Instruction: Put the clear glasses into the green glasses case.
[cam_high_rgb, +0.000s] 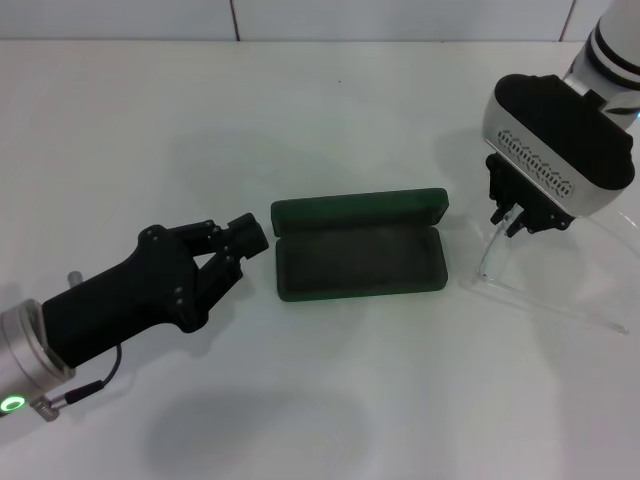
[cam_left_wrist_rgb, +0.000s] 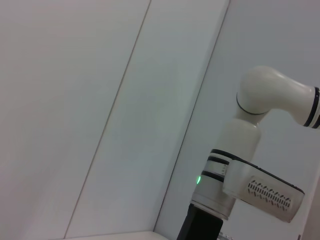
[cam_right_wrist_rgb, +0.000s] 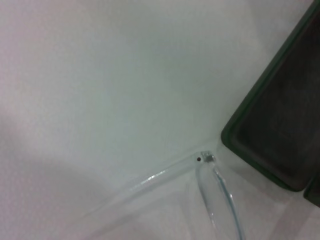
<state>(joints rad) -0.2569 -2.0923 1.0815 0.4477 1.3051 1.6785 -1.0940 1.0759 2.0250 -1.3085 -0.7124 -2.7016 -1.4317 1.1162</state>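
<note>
From the head camera, the green glasses case (cam_high_rgb: 360, 245) is lying open mid-table, with the clear glasses (cam_high_rgb: 540, 285) at its 3 o'clock. The right gripper (cam_high_rgb: 515, 222) is at their far end — whether it is clenched or released, I cannot tell. The left gripper (cam_high_rgb: 245, 240) is sitting at the case's 9 o'clock, fingers nearly closed.

The left wrist camera is showing only the right arm (cam_left_wrist_rgb: 250, 165).

In the right wrist camera, the glasses' hinge (cam_right_wrist_rgb: 205, 158) is lying just beside the case's corner (cam_right_wrist_rgb: 280, 130).
</note>
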